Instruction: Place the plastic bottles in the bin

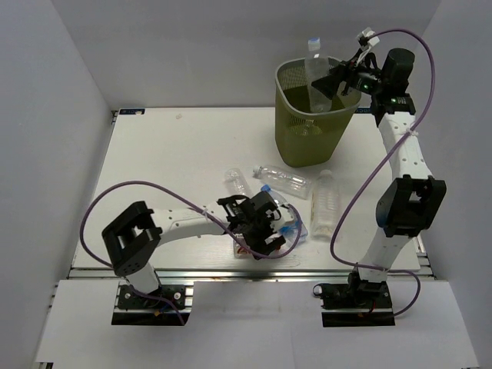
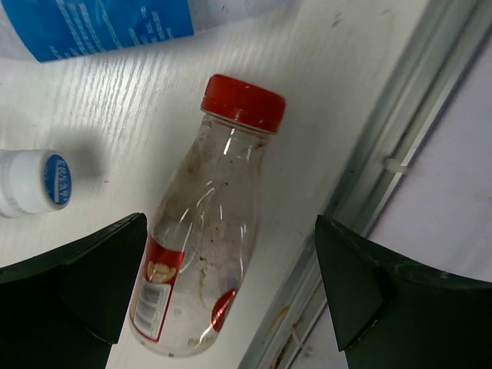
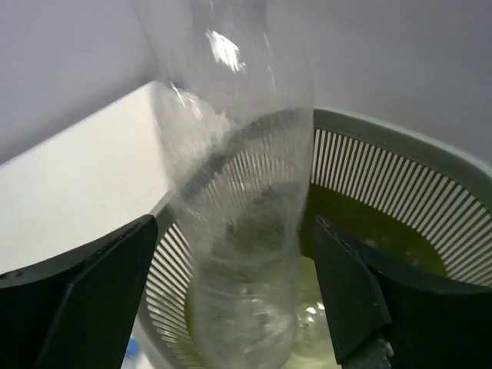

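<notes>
Right tool: the right tool point(image 1: 332, 80) hangs over the bin point(image 1: 296, 146), jaws spread, with a gap on each side of the clear bottle point(image 3: 238, 177) between them, so I read nothing as pinched
That bottle: upright and blurred, its lower part inside the rim and its cap above it; I judge it is dropping in
Bin contents: what looks like another bottle point(image 3: 311, 311) lies on the bottom
Left tool: the left tool point(image 2: 231, 227) is spread wide, straddling the red-capped bottle point(image 2: 207, 246) without touching it
Red-capped bottle: on its side on the counter point(image 1: 169, 154), just beside the near edge rail point(image 2: 384, 154)
Other bottles: a blue-labelled bottle point(image 2: 100, 23) lies near the left tool; three plain ones point(image 1: 237, 181) point(image 1: 283, 178) point(image 1: 325, 201) lie between the arms and the bin
Risk at the bin: a tall bottle falling upright could tip on the rim and topple out, or catch a finger if I pull away too soon
Risk at the edge: a lopsided close could squirt the smooth, round bottle over the rail
Risk of crowding: coming down, I could knock the blue-labelled bottle
</notes>
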